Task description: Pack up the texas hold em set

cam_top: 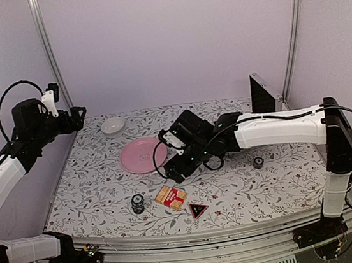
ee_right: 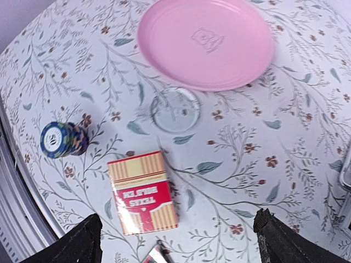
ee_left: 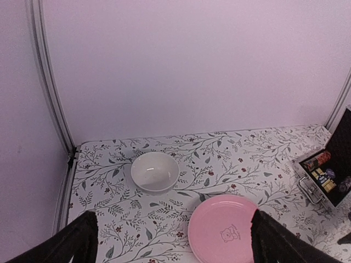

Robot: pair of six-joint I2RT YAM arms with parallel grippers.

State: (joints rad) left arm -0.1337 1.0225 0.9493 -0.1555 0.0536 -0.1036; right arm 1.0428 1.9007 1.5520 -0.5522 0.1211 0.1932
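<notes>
The right end effector (ee_right: 175, 245) is being held wide above the counter (cam_top: 247, 190), and nothing is being gripped between its fingers (ee_right: 82, 241). Just below it in the right wrist view, a red-and-cream card deck (ee_right: 142, 192) is being seen lying flat on the counter. A blue chip stack (ee_right: 63, 138) is being seen standing upright near the deck's left side, apart from it. The corner of another flat item is being cut off by the lower edge of that view, and it cannot be identified there. A clear round object (ee_right: 175, 109) is being seen between the deck and the pink plate (ee_right: 205, 41), just beside the plate's rim; what it is cannot be told.

In the top view, the black triangular marker (cam_top: 197, 210) is being seen near the front edge of the counter, just right of the deck. A second chip stack (cam_top: 257, 162) is being seen standing alone under the right forearm. The silver case (cam_top: 263, 92) is being seen open at the far right corner, with its lid raised; chips and other small items are being shown inside it by the left wrist camera.

The left end effector (ee_left: 174, 244) is being held wide and empty, raised over the far left side of the counter. The white bowl (ee_left: 155, 171) is being seen below it, near the plate but apart from it.
</notes>
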